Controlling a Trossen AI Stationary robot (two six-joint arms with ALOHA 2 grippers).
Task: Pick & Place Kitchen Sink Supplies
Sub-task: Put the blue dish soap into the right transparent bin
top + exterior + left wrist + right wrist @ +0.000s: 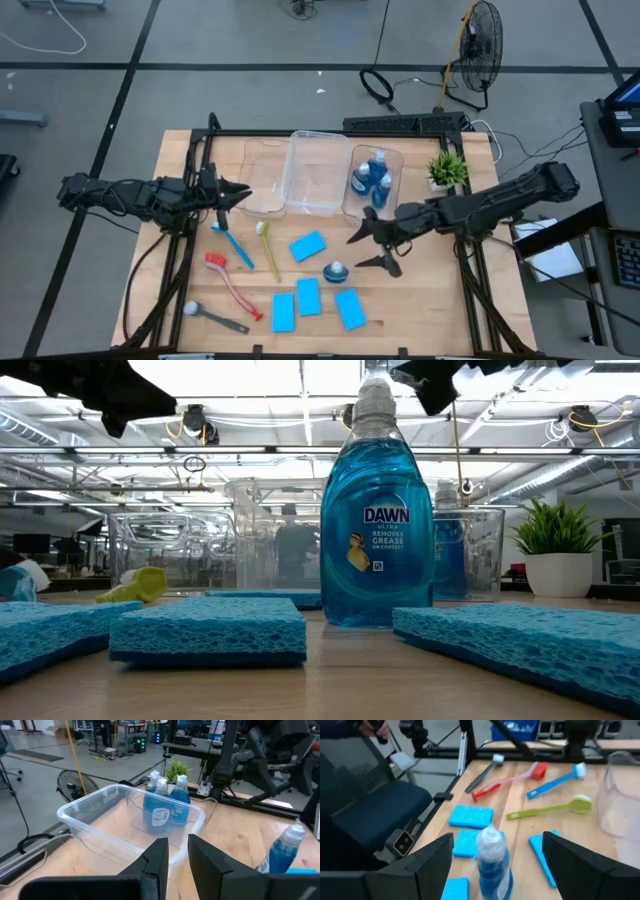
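Bottle (335, 271) — on wooden table (440, 300) (upright).

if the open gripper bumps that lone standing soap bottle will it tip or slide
Probably tip: the bottle stands tall on a narrow base. It looks nearly full of blue liquid, so likely heavy for its size. Its smooth plastic may slip between the right gripper fingers, which are wide open but still short of it.

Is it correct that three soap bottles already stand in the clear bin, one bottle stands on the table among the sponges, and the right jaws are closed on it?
Not quite: the right gripper has its jaws wide open but still short of the loose bottle, not closed on it, as the right wrist view shows. Three bottles do stand in the clear bin.
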